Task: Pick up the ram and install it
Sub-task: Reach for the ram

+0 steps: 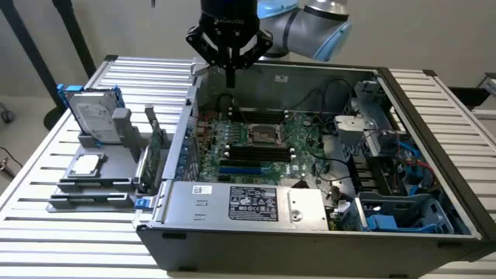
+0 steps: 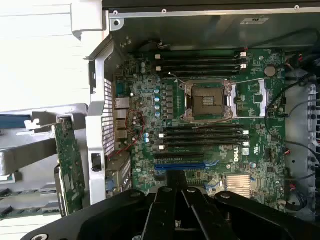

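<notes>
- Gripper (image 1: 230, 80), jaws closed on nothing, hangs above the open computer case (image 1: 310, 229).
- What looks like the ram (image 1: 157, 152) (image 2: 67, 160) stands on edge in the rack (image 1: 93, 195) just outside the case wall.
- Likely light, stiff and fragile; best pinched mid-length on its top edge.
- Its long axis points toward that wall.

We see a plain, pale wall (image 1: 434, 29) behind a tabletop (image 1: 78, 238) of ribbed white slats, brightly lit from above. Two dark slanted poles (image 1: 31, 55) cross the wall at the exterior view's left.
</notes>
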### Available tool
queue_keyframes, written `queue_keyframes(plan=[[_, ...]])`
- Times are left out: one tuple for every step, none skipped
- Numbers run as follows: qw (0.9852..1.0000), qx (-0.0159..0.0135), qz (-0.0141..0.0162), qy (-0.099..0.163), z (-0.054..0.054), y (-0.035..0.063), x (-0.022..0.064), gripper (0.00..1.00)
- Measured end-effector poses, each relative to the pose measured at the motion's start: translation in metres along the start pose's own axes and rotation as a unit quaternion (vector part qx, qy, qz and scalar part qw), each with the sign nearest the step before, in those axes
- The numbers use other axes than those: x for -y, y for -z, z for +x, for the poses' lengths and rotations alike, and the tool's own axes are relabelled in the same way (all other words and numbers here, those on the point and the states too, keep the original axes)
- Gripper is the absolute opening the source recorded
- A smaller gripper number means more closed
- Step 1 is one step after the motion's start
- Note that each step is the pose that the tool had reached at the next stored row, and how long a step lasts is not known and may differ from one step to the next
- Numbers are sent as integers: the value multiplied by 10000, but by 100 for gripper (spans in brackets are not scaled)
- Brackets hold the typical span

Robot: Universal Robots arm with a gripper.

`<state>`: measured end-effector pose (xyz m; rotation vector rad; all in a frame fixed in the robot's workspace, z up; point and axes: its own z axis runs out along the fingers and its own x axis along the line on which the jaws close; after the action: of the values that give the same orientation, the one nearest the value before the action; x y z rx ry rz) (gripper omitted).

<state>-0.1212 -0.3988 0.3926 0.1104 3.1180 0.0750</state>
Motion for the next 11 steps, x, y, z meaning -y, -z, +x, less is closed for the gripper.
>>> queue_keyframes(plan=[[10000,0,0,0,0,0,0,11],[10000,0,0,0,0,0,0,11],[10000,0,0,0,0,0,0,11],[10000,0,0,0,0,0,0,11],[10000,0,0,0,0,0,0,11],[10000,0,0,0,0,0,0,11],[10000,0,0,0,0,0,0,11],[10000,0,0,0,0,0,0,11],[10000,0,0,0,0,0,0,11],[10000,0,0,0,0,0,0,11],[10000,0,0,0,0,0,0,11]])
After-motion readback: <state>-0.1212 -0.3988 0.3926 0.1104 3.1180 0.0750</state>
